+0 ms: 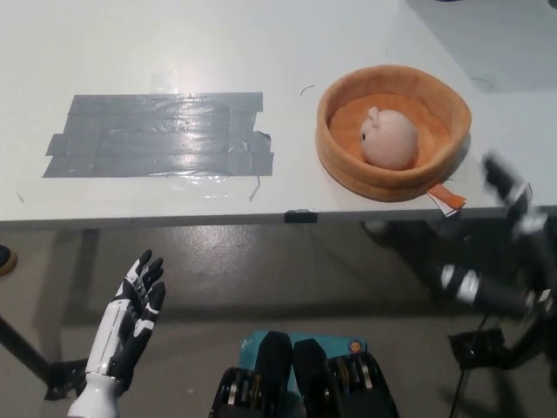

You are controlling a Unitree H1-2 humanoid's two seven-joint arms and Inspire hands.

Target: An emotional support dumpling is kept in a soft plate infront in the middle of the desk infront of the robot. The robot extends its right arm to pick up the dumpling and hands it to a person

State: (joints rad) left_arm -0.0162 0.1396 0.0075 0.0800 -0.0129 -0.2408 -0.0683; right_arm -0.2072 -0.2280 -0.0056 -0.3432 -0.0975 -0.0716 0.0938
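From the head view I have the right hand (513, 196) at the right edge of frame, raised beside the desk's (261, 52) right end. It is motion-blurred, so I cannot tell how its fingers stand. It touches nothing I can make out.

The dumpling (388, 139), pale pink and rounded, sits to the left of that hand and a little farther out, inside the soft plate (344, 161). The plate is an orange padded ring lying on the white desk near its front edge, with an orange tag (446, 198) sticking out at its near right side, between plate and hand. The hand is near the plate's right rim but apart from it.

Farther left on the desk, well apart from the plate, I see a patch of grey tape (157, 135) in overlapping strips.

The left hand (137, 305) rests low at my lower left, below the desk edge, fingers spread and holding nothing.
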